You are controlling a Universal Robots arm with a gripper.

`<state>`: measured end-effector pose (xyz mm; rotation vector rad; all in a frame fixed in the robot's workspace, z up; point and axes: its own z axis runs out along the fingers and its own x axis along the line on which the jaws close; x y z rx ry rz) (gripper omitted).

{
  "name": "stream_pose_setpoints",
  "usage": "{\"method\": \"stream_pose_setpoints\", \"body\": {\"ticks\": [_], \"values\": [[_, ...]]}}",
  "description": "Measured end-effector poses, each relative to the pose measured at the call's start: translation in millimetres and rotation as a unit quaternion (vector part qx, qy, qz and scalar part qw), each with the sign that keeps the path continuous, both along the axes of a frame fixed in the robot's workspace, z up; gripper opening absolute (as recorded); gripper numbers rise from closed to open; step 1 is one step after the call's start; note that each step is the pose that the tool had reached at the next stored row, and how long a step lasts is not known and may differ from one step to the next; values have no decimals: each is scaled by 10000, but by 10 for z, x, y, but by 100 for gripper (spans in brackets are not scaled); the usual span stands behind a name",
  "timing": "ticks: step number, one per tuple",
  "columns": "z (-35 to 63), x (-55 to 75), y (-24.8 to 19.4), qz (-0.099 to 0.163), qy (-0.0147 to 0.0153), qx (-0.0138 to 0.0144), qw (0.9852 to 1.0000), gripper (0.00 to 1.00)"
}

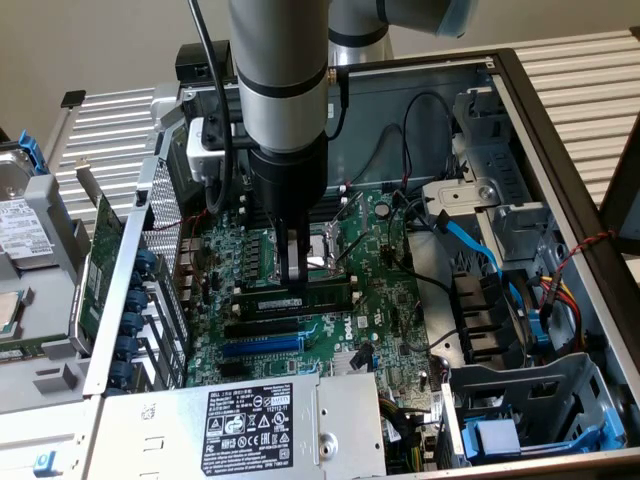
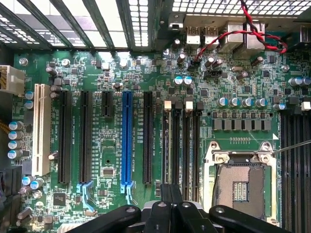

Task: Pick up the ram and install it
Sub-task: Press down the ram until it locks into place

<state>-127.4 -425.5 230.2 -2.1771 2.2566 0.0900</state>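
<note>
Your gripper (image 1: 295,278) sits mid-frame with jaws pinched fully together, tips right on the ram (image 1: 300,299) lying in its slot on the motherboard (image 1: 330,335). It's tight there: CPU socket (image 1: 325,250) just above, black slots (image 1: 265,325) just below.

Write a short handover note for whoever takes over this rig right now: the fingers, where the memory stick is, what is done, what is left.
Fingers: the gripper is shut, with its tips down at the top edge of the ram. I cannot tell whether they pinch it.
Where: the ram lies along a memory slot beside the processor socket, inside the open computer case.
Done: the ram has been brought to the slot.
Left: full seating is not confirmed.
</note>
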Motion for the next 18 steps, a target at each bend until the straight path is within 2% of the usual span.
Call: {"method": "stream_pose_setpoints", "body": {"ticks": [6,14,18], "values": [[-1,0,-16,0,0,1,10000,11],[-10,0,-17,0,1,-2,10000,11],[-18,0,-17,0,1,5,10000,11]]}}
